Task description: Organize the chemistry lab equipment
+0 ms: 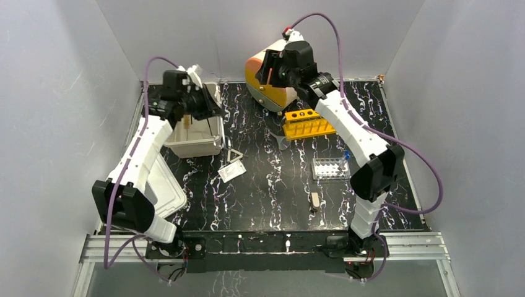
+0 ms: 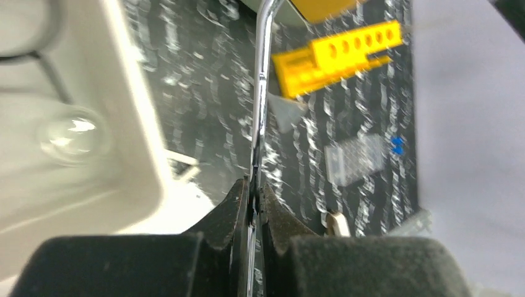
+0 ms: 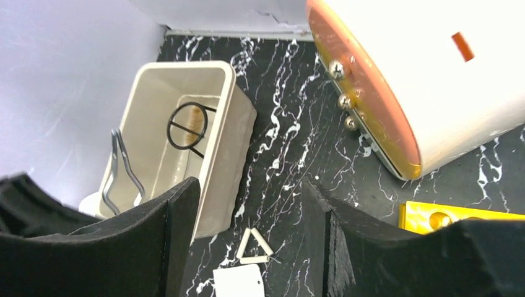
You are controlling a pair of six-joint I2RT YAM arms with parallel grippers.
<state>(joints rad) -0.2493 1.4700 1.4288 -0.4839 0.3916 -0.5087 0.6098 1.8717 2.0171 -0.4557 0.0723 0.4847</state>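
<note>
My left gripper is shut on the thin metal tongs, which stick out past its tips beside the rim of the white tub. A clear glass piece lies blurred inside the tub. The right wrist view shows the black ring with handle in the tub and the tongs in my left gripper. My right gripper is open and empty, high up behind the metal triangle and the white square pad. The brown-handled tool lies near the front.
The cream-and-orange drawer unit stands at the back, close to my right gripper. A yellow rack and a clear rack sit on the right. A white lid lies front left under the left arm.
</note>
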